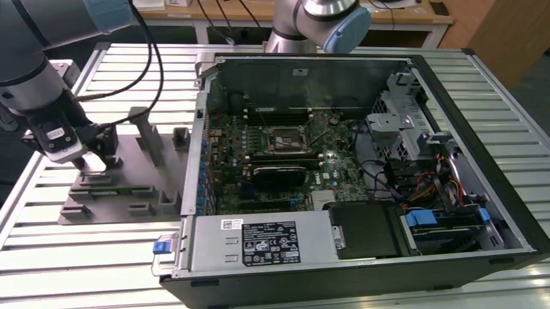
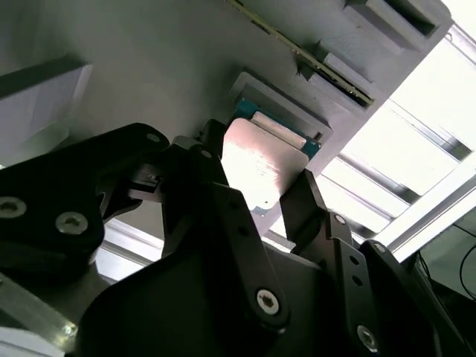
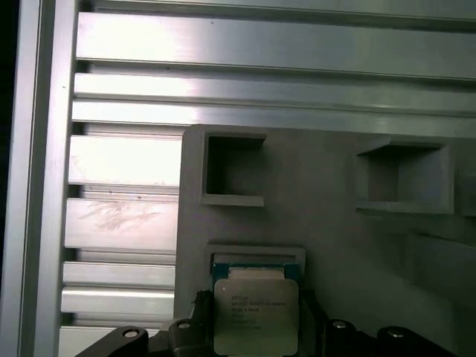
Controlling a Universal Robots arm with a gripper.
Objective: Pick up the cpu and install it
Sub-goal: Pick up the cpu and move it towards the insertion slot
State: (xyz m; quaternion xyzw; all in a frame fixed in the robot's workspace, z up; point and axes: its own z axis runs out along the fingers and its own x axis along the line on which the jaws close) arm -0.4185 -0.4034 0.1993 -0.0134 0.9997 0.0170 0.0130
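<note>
The cpu (image 3: 256,316) is seen lying flat, metal top up, at a shallow recess of the grey tray (image 3: 320,223), and is pinched on two opposite edges by the clenched claw (image 2: 253,175). Whether it is lifted cannot be told. In the exterior view the tray is shown on the slatted desk (image 1: 103,257), at the exterior view's left of the open computer case (image 1: 301,74).

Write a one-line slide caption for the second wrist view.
Gripper at the cpu, which lies at a recess in the grey tray, with pale table slats beyond.

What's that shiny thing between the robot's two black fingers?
The cpu, pinched by the gripper over the grey tray, in both wrist views.
</note>
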